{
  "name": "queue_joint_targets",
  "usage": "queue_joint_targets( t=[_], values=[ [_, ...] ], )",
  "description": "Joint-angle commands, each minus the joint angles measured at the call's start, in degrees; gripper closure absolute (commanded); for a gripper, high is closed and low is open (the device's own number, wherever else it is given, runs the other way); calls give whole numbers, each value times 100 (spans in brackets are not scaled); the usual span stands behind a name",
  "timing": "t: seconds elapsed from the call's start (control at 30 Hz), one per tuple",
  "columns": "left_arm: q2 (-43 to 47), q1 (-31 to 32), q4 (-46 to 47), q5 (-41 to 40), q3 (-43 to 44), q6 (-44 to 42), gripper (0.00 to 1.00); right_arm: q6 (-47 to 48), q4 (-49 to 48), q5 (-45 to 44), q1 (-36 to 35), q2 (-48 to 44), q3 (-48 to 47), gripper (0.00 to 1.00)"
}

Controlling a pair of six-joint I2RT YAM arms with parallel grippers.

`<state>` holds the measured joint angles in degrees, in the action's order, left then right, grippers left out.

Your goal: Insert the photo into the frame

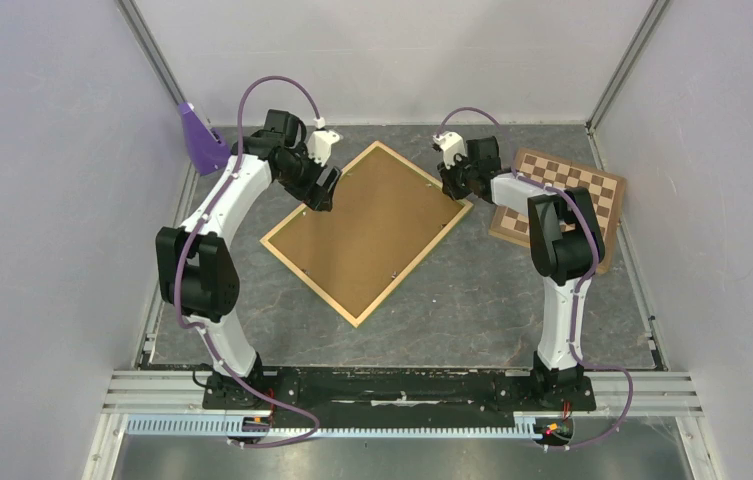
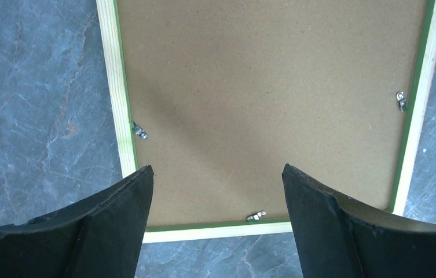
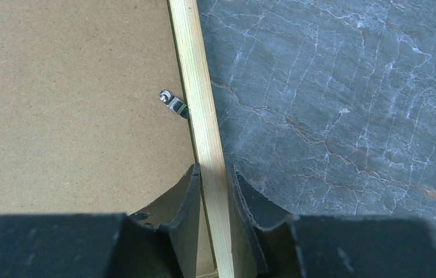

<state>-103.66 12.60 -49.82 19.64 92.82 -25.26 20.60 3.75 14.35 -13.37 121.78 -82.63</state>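
Note:
The frame [image 1: 309, 283] lies face down in the middle of the table, pale wood rails up. A brown hardboard panel [image 1: 367, 230] fills it. The photo is out of view. My left gripper [image 1: 320, 195] hovers open over the frame's far left edge. In the left wrist view its jaws [image 2: 216, 174] stand wide apart above the panel [image 2: 262, 87] and the short rail [image 2: 215, 230], holding nothing. My right gripper [image 1: 452, 185] is at the frame's far right edge. In the right wrist view it [image 3: 212, 171] straddles the wooden rail [image 3: 195, 75] and pinches it from both sides.
A brown-and-cream chessboard [image 1: 572, 195] lies at the back right, partly under the right arm. A purple object [image 1: 202, 140] stands at the back left by the wall. Small metal clips [image 2: 139, 131] sit along the frame's inner edge; one [image 3: 172, 103] is just ahead of the right fingers.

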Motion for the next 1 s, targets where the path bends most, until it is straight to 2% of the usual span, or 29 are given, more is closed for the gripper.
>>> queue_joint_targets(
  t=[0.0, 0.2, 0.43, 0.6, 0.8, 0.97],
  values=[
    [336, -60, 6, -236, -167, 514, 12, -47, 192, 134, 108, -204, 440, 80],
    [459, -282, 193, -638, -816, 1402, 12, -538, -196, 159, 110, -852, 1350, 85],
    [909, -471, 392, -1047, -1798, 1739, 11, -1224, -719, 40, 89, -1796, 2607, 86],
    [1018, -610, 116, -1081, -2056, 1633, 11, -1477, -901, 70, 80, -2315, 3208, 86],
    [981, -662, -495, -857, -2066, 1260, 11, -1571, -791, 186, 76, -2733, 3560, 86],
    [927, -660, -625, -853, -2123, 988, 11, -1594, -711, 200, 63, -3040, 3851, 86]
  ],
)
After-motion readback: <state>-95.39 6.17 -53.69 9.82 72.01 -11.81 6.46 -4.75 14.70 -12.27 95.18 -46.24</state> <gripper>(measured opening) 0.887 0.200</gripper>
